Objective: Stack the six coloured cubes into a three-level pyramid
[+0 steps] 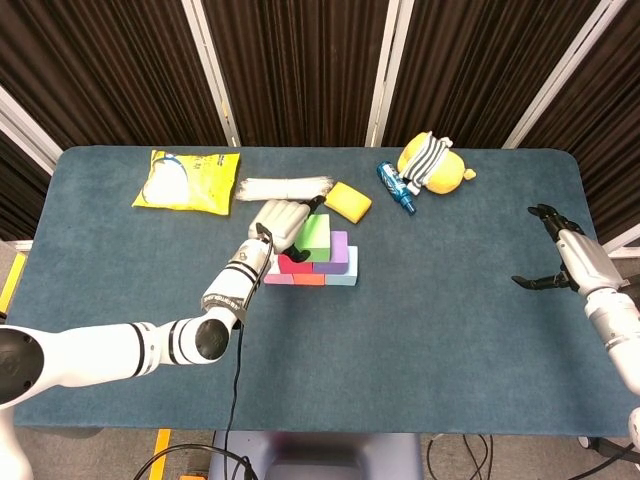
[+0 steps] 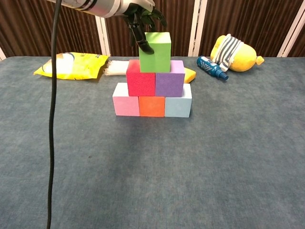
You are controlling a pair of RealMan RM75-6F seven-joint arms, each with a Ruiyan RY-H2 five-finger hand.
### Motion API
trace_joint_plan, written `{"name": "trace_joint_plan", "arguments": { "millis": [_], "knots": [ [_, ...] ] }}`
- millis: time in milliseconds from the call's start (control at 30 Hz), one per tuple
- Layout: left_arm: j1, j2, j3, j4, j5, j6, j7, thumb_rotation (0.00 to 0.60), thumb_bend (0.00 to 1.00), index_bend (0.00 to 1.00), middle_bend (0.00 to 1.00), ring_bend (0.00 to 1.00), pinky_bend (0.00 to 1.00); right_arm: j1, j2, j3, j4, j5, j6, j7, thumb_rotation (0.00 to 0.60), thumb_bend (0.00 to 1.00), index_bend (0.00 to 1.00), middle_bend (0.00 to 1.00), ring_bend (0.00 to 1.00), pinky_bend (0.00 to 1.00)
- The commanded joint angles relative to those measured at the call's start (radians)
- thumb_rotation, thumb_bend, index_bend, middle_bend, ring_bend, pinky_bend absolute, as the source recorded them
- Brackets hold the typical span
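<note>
Left hand (image 2: 143, 19) pinching green cube (image 2: 155, 52) atop red cube (image 2: 140, 84) and purple cube (image 2: 169, 84) to centre it; right hand (image 1: 565, 250) spread near table's right edge.

No text, label, brand, number or sign can be read in either view: the yellow snack bag (image 2: 71, 65) carries print too small and blurred to make out, and the blue bottle (image 2: 212, 67) likewise.

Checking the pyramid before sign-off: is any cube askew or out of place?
Nothing stands out. The green cube sits squarely across the red cube and purple cube, with the left hand holding it at the top.
</note>
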Motion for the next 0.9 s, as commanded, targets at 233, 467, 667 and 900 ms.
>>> {"name": "trace_joint_plan", "arguments": {
  "millis": [233,467,667,900],
  "knots": [
    [-0.004,-0.001,0.000,-0.012,0.002,0.014,0.026,0.600,0.30,0.03,0.13,0.16,0.36,-0.003,0.000,0.001,0.006,-0.004,-0.002,0.010,0.600,0.27,0.02,0.07,0.00,0.09],
    [0.001,0.014,-0.005,-0.038,0.006,0.019,0.029,0.600,0.30,0.00,0.01,0.03,0.29,-0.007,-0.001,0.001,0.008,-0.010,0.001,0.017,0.600,0.27,0.02,0.07,0.00,0.08],
    [0.037,0.063,-0.032,-0.098,0.045,0.040,-0.013,0.600,0.30,0.00,0.00,0.00,0.21,-0.013,0.004,0.002,0.005,-0.020,0.006,0.026,0.600,0.27,0.02,0.06,0.00,0.08],
    [0.126,0.151,-0.061,-0.230,0.163,0.124,-0.086,0.600,0.30,0.00,0.00,0.00,0.17,-0.026,0.015,0.006,0.000,-0.043,0.024,0.050,0.600,0.27,0.02,0.07,0.00,0.08]
  ]
}}
